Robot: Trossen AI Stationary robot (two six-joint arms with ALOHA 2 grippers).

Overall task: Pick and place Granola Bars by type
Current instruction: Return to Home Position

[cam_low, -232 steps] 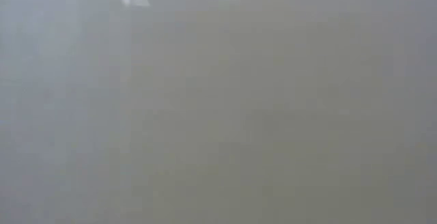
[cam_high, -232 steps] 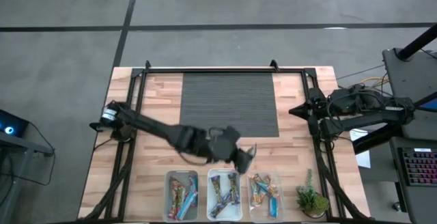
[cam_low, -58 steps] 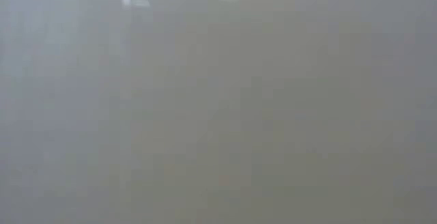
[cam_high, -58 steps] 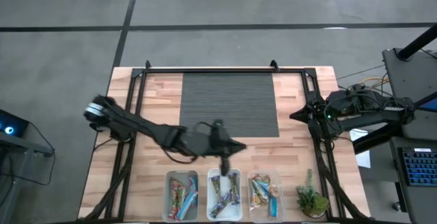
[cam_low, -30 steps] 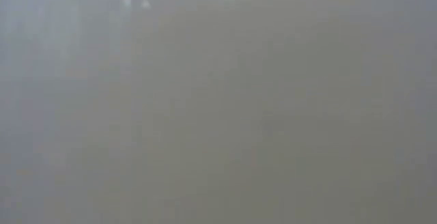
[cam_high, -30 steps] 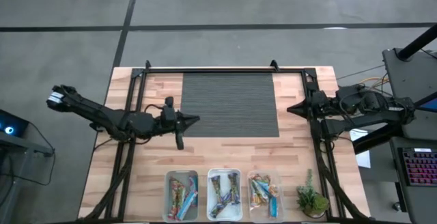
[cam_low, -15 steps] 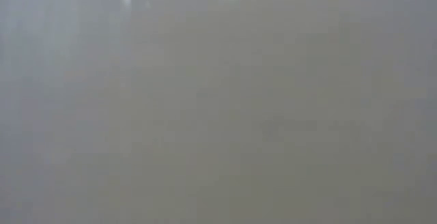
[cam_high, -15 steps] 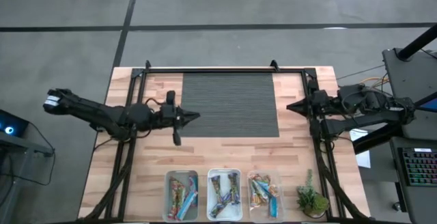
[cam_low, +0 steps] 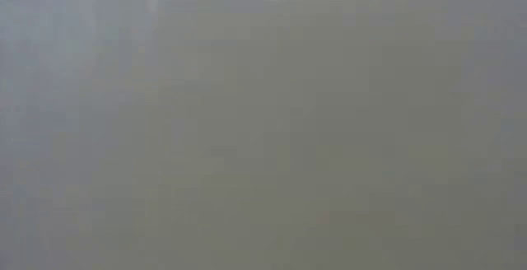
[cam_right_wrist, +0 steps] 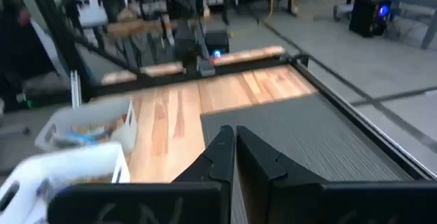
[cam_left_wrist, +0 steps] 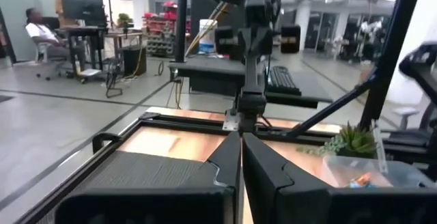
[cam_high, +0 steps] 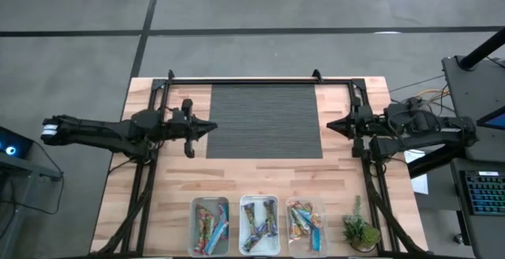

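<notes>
granola bars (cam_high: 259, 226) lie in three bins (cam_high: 259, 197) at the lower centre of the wooden counter (cam_high: 177, 186). higher up, the left hand (cam_high: 211, 125) and right hand (cam_high: 331, 124) flank the dark mat (cam_high: 264, 121), each with its fingers pressed together, holding nothing.

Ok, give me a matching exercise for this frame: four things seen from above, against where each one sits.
Things:
1. left end effector
2. right end effector
3. granola bars
4. plant

Places:
A. inside the bins along the picture's bottom edge
B. at the right edge of the mat, shut
C. to the right of all the bins
D. at the mat's left edge, shut

Pairs: 1-D, 2-B, 3-A, 4-C
</notes>
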